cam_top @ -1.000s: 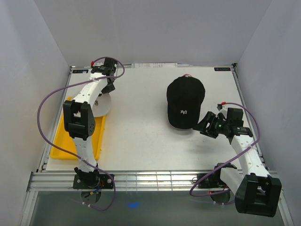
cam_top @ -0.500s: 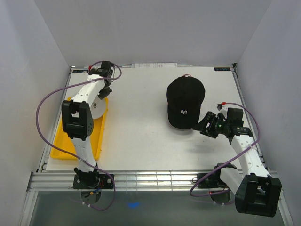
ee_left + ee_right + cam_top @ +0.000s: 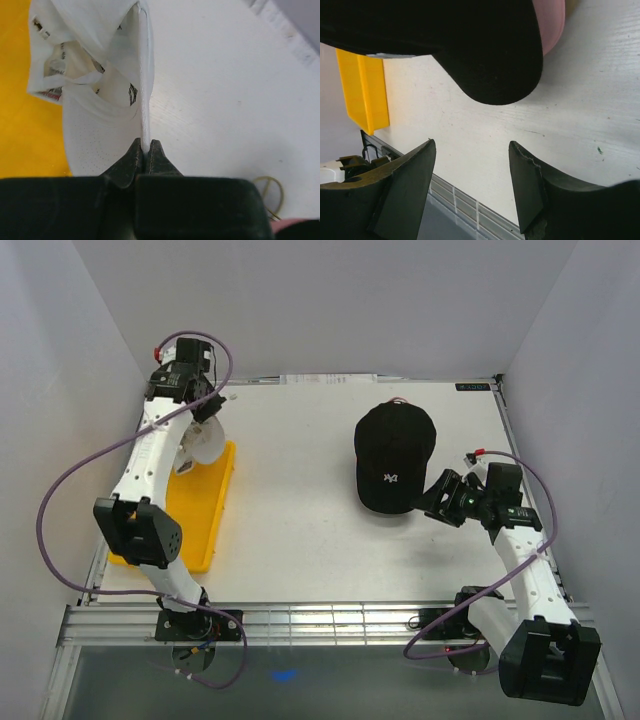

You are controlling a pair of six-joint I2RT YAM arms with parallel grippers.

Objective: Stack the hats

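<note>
A white hat (image 3: 203, 443) hangs over the far end of the yellow tray (image 3: 195, 525). My left gripper (image 3: 211, 407) is shut on its edge and holds it up. In the left wrist view the white hat (image 3: 100, 120) dangles from the left gripper (image 3: 145, 146), with its inside labels showing. A black hat with a white monogram (image 3: 393, 452) lies at the right middle of the table. A sliver of pink hat (image 3: 551, 22) peeks from under the black hat (image 3: 490, 55). My right gripper (image 3: 440, 498) stands open just off the black brim's near right edge, and in its wrist view the right gripper (image 3: 472, 150) has nothing between its fingers.
The yellow tray (image 3: 364, 87) lies along the table's left edge. A tan strap loop sticks out at the back of the pink and black hats. White walls close in the table on the left, back and right.
My left gripper has shut on the white hat and lifted it off the tray, up toward the back left. The right gripper has barely moved.
</note>
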